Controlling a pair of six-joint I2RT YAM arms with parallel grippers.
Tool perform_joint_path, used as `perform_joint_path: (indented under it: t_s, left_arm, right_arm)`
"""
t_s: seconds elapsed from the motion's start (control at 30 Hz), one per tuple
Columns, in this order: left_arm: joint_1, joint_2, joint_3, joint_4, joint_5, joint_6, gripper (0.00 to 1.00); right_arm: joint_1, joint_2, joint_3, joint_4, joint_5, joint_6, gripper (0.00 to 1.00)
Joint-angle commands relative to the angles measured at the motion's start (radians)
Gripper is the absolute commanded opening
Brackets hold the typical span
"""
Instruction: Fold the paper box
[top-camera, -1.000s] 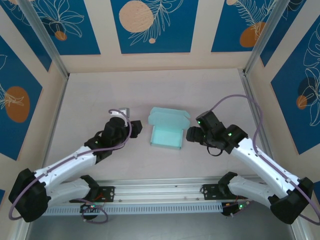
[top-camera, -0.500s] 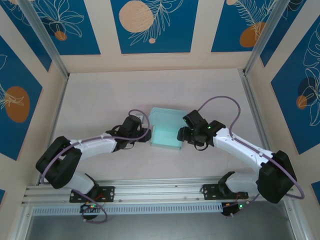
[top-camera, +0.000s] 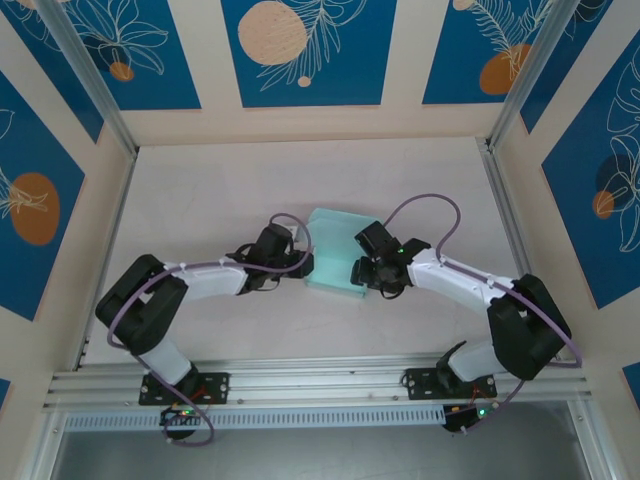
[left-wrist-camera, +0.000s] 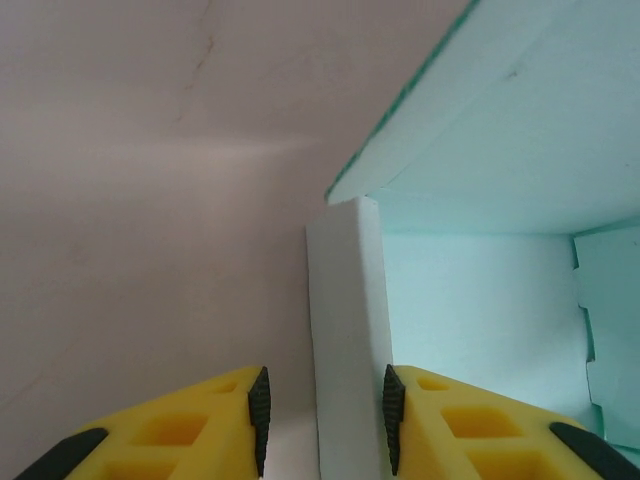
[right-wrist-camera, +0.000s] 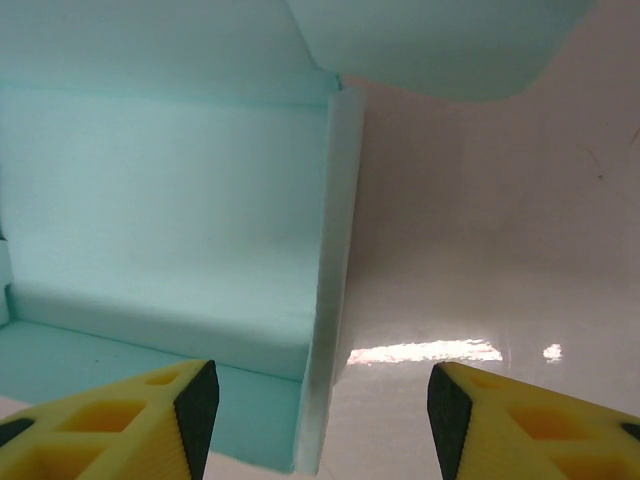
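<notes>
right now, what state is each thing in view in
paper box, partly folded: side walls up, lid flap raised, not closed
left gripper, jaws open astride the box's left wall, one pad against it
right gripper, jaws wide open astride the box's right wall, neither pad touching it

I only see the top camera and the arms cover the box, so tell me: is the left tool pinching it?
Observer: Not yet. The left tool straddles the box's side wall, with a gap at one pad.
Operator: What about the right tool?
Observer: The right tool straddles the other wall, with its jaws wide and neither pad touching it.
</notes>
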Motion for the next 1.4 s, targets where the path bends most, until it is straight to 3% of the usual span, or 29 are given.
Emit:
perform_joint_path:
  t_s: [0.0,0.37,0.5,0.6,0.77,0.97,1.2,1.37]
  left_arm:
    - [-0.019,0.032,0.015,-0.019,-0.019,0.001,0.36]
    - [-0.024,-0.141,-0.049,-0.079,-0.155,-0.043,0.36]
    - [-0.048,-0.211,-0.071,-0.096,-0.219,-0.054,0.45]
    - [-0.089,-0.18,-0.015,-0.12,-0.241,-0.023,0.5]
    - [-0.159,-0.036,0.106,-0.237,-0.395,-0.01,0.51]
    - [-0.174,0.098,0.176,-0.302,-0.507,-0.035,0.45]
    - [-0.178,0.179,0.23,-0.355,-0.573,-0.048,0.3]
    - [-0.185,0.226,0.274,-0.439,-0.629,-0.069,0.1]
  right_arm:
    - [0.007,0.04,0.012,0.018,0.01,-0.015,0.59]
    - [0.009,0.108,0.03,0.031,0.028,-0.052,0.52]
    - [0.012,0.11,0.038,0.024,0.031,-0.061,0.52]
    - [0.016,0.114,0.044,0.027,0.029,-0.066,0.52]
    - [0.035,0.128,0.061,0.024,0.037,-0.072,0.52]
    - [0.055,0.154,0.064,0.031,0.04,-0.069,0.51]
    - [0.061,0.164,0.063,0.039,0.036,-0.064,0.49]
    - [0.06,0.172,0.061,0.039,0.038,-0.061,0.45]
